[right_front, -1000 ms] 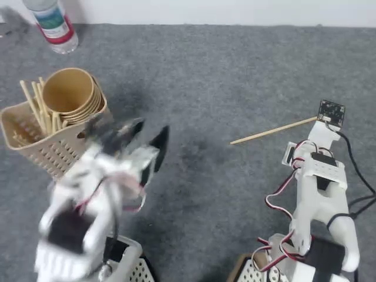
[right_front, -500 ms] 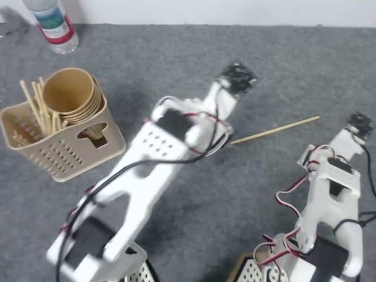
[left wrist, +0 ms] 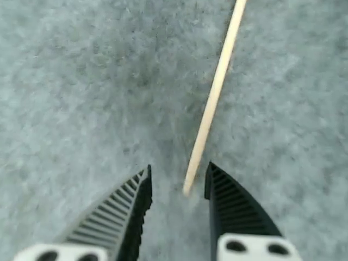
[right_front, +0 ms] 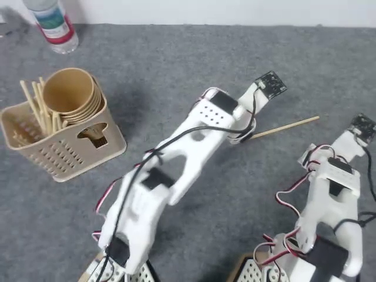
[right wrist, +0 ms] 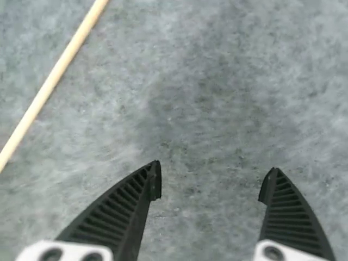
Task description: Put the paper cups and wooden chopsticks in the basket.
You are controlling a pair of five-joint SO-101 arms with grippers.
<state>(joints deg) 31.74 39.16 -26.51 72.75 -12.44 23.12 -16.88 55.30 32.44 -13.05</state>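
Over the grey felt-like counter (right_front: 176,70), the left end effector (left wrist: 179,167) hangs parted astride the end of a loose chopstick (left wrist: 215,92), seemingly not touching it. The right end effector (right wrist: 213,174) gapes nearby. Farther off, the basket (right_front: 59,150) holds paper cups (right_front: 70,91) and other chopsticks (right_front: 34,103); a bottle (right_front: 53,23) stands by the white wall (right_front: 235,12).

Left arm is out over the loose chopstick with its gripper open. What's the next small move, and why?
Probably shut the left gripper on the chopstick. Its end lies between the open jaws, nearer one of them, flat on the carpet, so closing should catch it, if the tips are low enough, which I cannot tell.
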